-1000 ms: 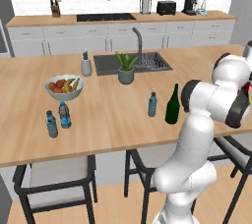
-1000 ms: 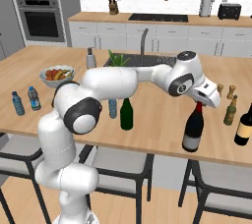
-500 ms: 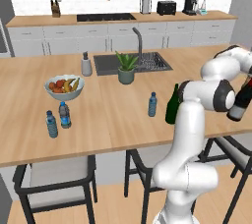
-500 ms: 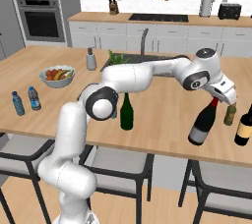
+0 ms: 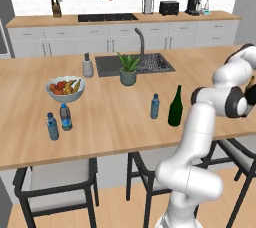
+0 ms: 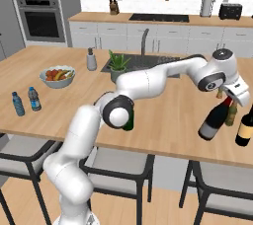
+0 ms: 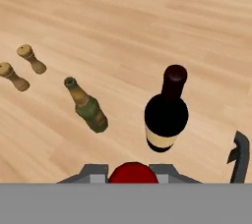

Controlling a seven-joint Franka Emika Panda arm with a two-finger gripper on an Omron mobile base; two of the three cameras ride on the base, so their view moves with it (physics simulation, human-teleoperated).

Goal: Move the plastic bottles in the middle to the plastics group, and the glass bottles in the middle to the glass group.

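my gripper (image 6: 230, 98) is clamped on the neck of a dark red-capped bottle (image 6: 214, 120), which hangs tilted at the far right end of the worktop (image 5: 115, 122), its base low over the wood; i can't tell whether it touches. just beside it stand the amber bottle (image 6: 231, 113) and the dark bottle (image 6: 245, 128) with the pale label, the glass group. from the hand view the red cap sits between my finger tips, with those two bottles below and the two shakers (image 7: 22, 68) off to one side. so i judge i'm setting a glass bottle down by its group. the next move calls for bringing this bottle upright, lowering it onto bare wood near the other two without knocking either, and only then letting go; released at this tilt it would likely topple into the dark bottle. the green bottle (image 5: 175, 106) stands in the middle of the worktop, not yet moved, and the water bottle (image 5: 155, 107) is just beside it, well apart from the plastics pair (image 5: 59, 122) at the left end near the fruit bowl (image 5: 65, 89). both are left to do.
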